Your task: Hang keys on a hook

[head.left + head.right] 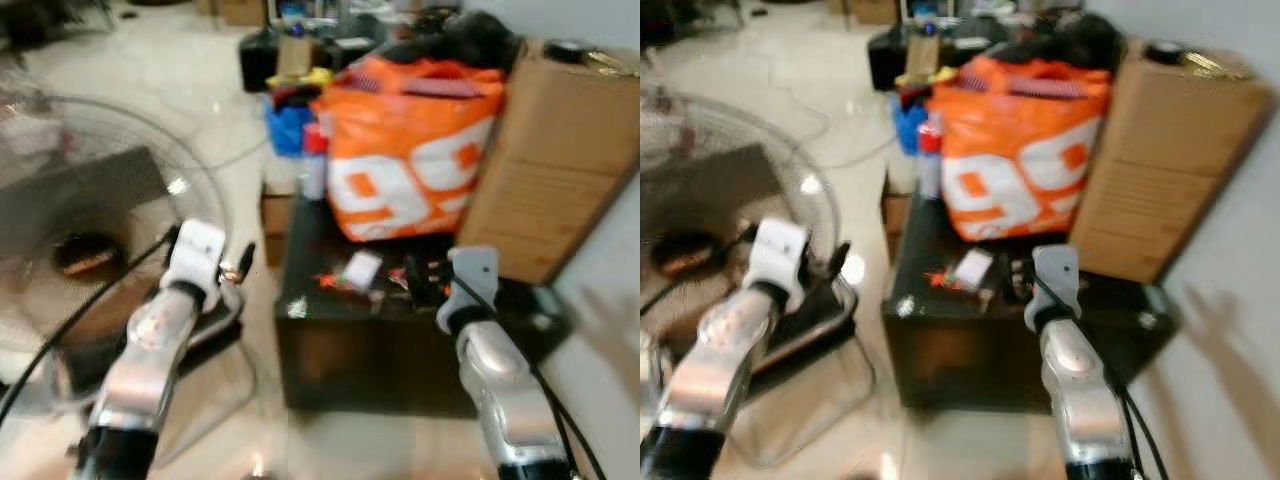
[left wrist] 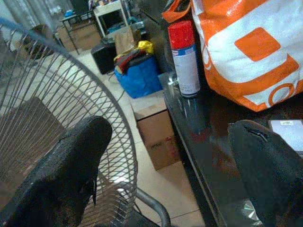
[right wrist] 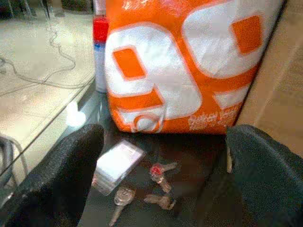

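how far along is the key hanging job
Done: nothing, as the silver keys with a red tag lie on the dark glossy table before the orange-and-white bag. In hand: the open right gripper faces them. Left: grasping, then hanging.

Both silver arms reach forward; the left gripper (image 2: 165, 156) and the right gripper (image 3: 163, 165) have their black fingers spread wide apart
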### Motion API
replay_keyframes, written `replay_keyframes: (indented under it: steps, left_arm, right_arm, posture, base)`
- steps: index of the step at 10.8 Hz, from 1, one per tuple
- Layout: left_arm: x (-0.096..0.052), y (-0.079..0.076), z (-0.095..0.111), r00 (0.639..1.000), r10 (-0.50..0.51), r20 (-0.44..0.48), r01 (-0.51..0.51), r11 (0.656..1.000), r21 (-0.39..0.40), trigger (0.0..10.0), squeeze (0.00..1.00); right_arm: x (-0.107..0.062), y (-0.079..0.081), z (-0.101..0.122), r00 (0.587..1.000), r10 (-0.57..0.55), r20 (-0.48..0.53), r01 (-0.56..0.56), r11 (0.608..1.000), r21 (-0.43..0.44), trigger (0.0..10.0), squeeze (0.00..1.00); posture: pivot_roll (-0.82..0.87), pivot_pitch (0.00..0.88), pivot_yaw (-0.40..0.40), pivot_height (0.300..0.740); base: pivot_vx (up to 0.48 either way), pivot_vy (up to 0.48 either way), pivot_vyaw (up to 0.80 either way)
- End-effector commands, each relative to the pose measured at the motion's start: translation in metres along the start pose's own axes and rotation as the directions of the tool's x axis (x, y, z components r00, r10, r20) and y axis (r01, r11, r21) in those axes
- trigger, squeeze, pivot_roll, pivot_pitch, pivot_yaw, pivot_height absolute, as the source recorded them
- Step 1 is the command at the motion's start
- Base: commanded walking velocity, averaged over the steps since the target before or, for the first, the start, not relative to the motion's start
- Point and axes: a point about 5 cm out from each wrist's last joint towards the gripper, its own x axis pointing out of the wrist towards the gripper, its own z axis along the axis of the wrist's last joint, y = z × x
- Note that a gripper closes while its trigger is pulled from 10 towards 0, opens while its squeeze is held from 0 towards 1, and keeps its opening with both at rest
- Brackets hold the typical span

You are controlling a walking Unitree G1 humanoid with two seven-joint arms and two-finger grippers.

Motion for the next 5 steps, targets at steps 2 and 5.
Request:
replay_keyframes:
  steps: [2, 5]
  left_arm:
    - [0.0001, -0.0002, -0.0033, 1.000, 0.001, -0.013, -0.001, 1.000, 0.000, 10.0, 0.00]
    - [0.0005, -0.0008, -0.0024, 1.000, 0.001, -0.003, -0.001, 1.000, -0.008, 10.0, 0.00]
  right_arm:
    - [0.0009, -0.0041, 0.0027, 1.000, -0.022, 0.005, 0.022, 1.000, 0.001, 10.0, 1.00]
    - [0.0015, -0.0055, 0.0036, 0.999, -0.034, 0.010, 0.034, 0.999, 0.000, 10.0, 1.00]
  posture:
    - [-0.04, 0.000, -0.012, 0.740]
    - [-0.05, 0.000, -0.013, 0.740]
  base:
    - [0.000, 0.000, 0.00]
    - [0.284, 0.000, 0.00]
